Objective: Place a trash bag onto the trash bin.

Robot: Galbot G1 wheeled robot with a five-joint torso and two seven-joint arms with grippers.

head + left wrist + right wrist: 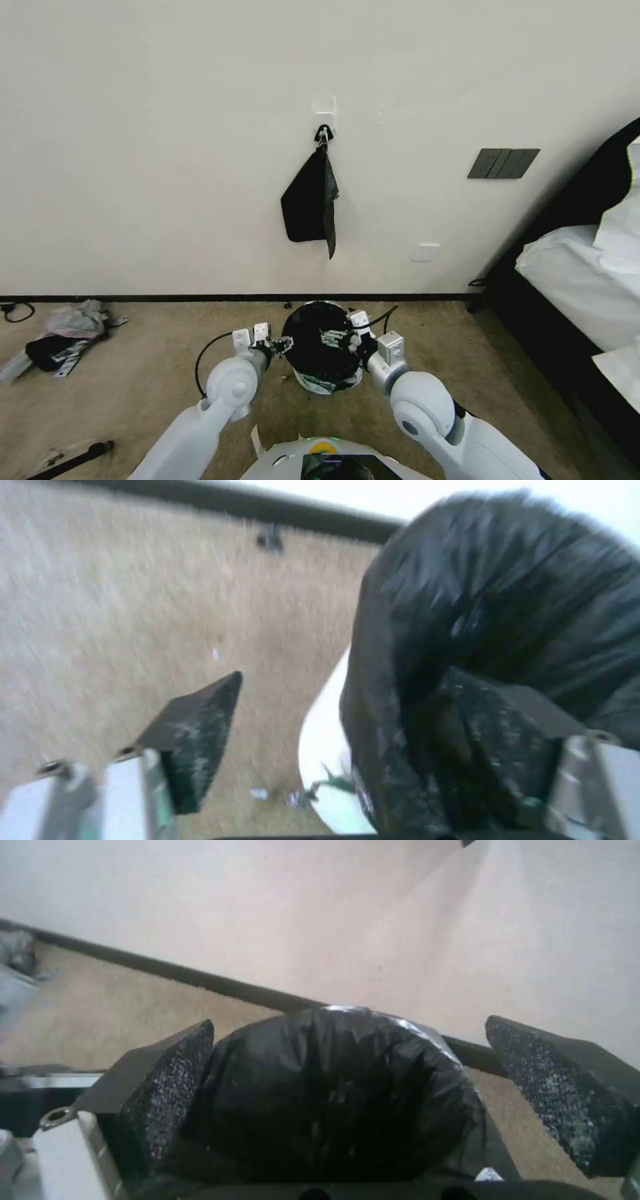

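The bin (pixel 319 381) is standing on the carpet (pixel 147 347) in front of the robot, near the wall (pixel 167 133), and the bag (pixel 317 340) is covering its mouth and hanging down over its upper wall. In the head view only a strip of the bin's cream wall is showing below the black film, on the side nearest the robot.

The left gripper (pixel 281 345) is sitting at the bin's left rim. In the left wrist view its jaws are standing wide apart: one finger (pixel 193 735) is hanging free over the carpet, and the other (pixel 493 760) is lying against the bag (pixel 493 610), with the cream wall (pixel 327 760) showing between them. It is holding nothing firmly that I can see.

The right gripper (pixel 338 339) is reaching over the bin's right side. In the right wrist view its two textured pads (pixel 170 1085) are spread wide, with the domed, wrinkled bag (pixel 333 1090) between them (one pad is close against the film, the other well clear), so it is gripping nothing.

On the wall above the bin, a flat black bundle (pixel 309 203) is hanging from a white hook (pixel 324 115). A dark switch plate (pixel 503 163) and a white socket (pixel 425 253) are on the wall to the right; a bed (pixel 587 267) is at the right edge. A heap of plastic and dark bits (pixel 63 333) is lying on the carpet to the left.

No writing or labels are readable anywhere.
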